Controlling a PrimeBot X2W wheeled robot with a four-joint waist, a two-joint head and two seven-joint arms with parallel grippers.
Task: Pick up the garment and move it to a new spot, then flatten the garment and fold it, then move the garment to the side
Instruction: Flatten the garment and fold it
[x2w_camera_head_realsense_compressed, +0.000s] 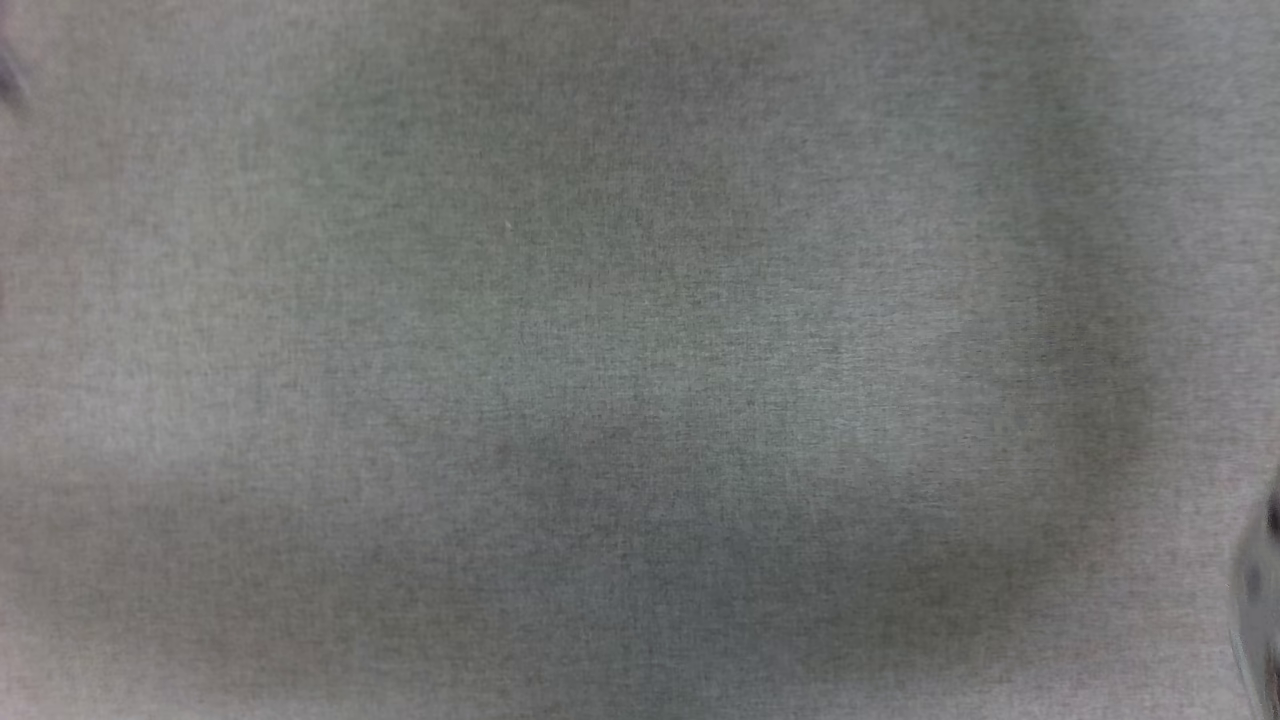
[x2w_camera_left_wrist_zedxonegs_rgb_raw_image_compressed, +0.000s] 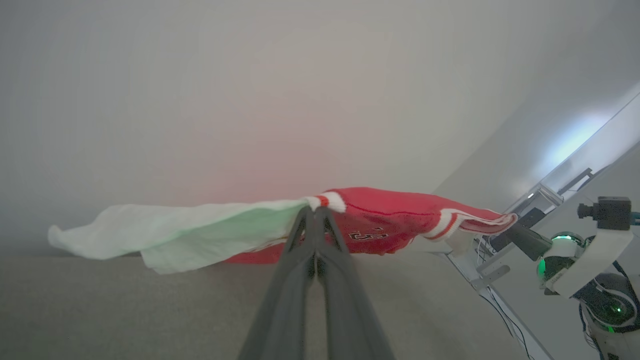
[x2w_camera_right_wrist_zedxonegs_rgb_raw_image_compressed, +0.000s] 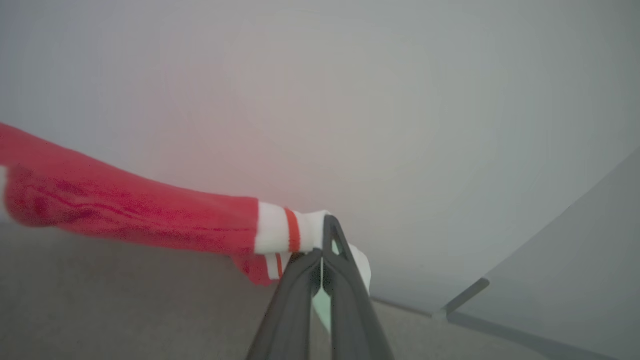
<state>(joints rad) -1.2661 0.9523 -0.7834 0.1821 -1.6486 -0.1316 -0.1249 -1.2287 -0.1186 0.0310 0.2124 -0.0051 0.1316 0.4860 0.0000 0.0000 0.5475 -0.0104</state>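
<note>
Left claw (x2w_camera_left_wrist_zedxonegs_rgb_raw_image_compressed: 316, 212): fingers together, clamped on the garment (x2w_camera_left_wrist_zedxonegs_rgb_raw_image_compressed: 400, 220) right at the striped seam where the white sleeve (x2w_camera_left_wrist_zedxonegs_rgb_raw_image_compressed: 175, 230) meets the red body. In the left wrist view the sleeve trails off to the left of the fingertips and the red body runs off to the right.

Right claw (x2w_camera_right_wrist_zedxonegs_rgb_raw_image_compressed: 325, 235): fingers together, clamped on the white part just past the red-and-white stripes. In the right wrist view the red body stretches away to the left, and a bit of white cloth hangs beside the fingers on the right.

The garment is off the grey fabric surface (x2w_camera_head_realsense_compressed: 640, 360), strung out roughly level between the two claws. Its lowest folds sag just under the fingertips.

Head view shows mostly bare grey fabric.
</note>
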